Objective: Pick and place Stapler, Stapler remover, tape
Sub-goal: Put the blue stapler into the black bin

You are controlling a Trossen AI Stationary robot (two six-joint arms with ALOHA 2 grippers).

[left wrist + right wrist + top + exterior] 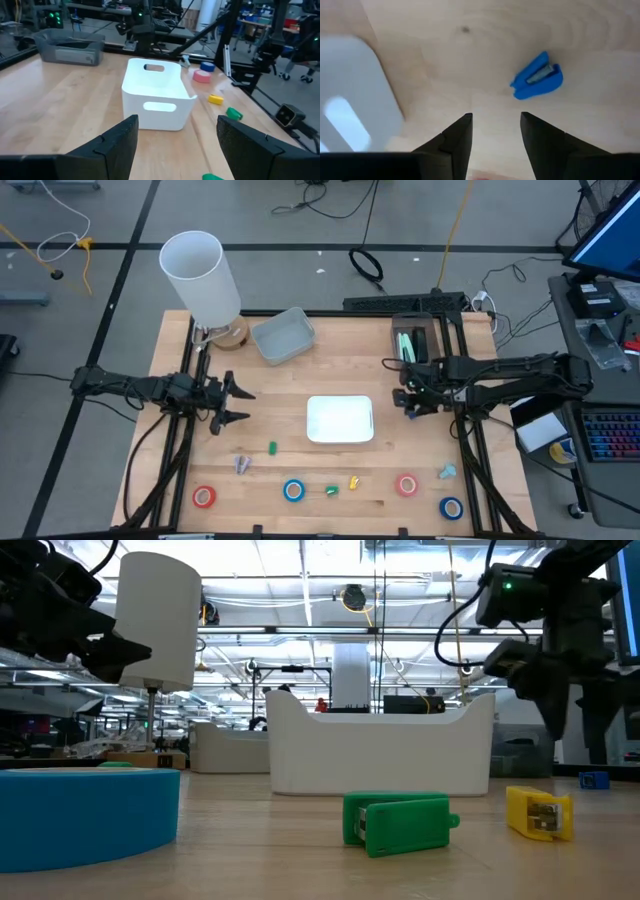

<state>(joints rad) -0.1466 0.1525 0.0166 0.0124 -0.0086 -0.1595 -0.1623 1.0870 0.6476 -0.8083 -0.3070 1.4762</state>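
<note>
Four tape rolls lie flat near the table's near edge: red [204,496], blue [293,490], red [406,484], blue [451,507]. Small stapler-like pieces lie among them: green [272,447], green [332,491], yellow [353,481], greyish [242,464], light blue [446,471]. A blue one [537,77] lies just beyond my right gripper [495,130], which hovers open over bare wood right of the white bin [340,420]. My left gripper [235,402] is open left of the bin, facing it [175,135].
A grey bin [283,335] sits at the far middle. A white cylinder on a stand [200,275] rises at the far left. A black tray holding a green item [415,340] is at the far right. Bare wood lies between the bin and the rolls.
</note>
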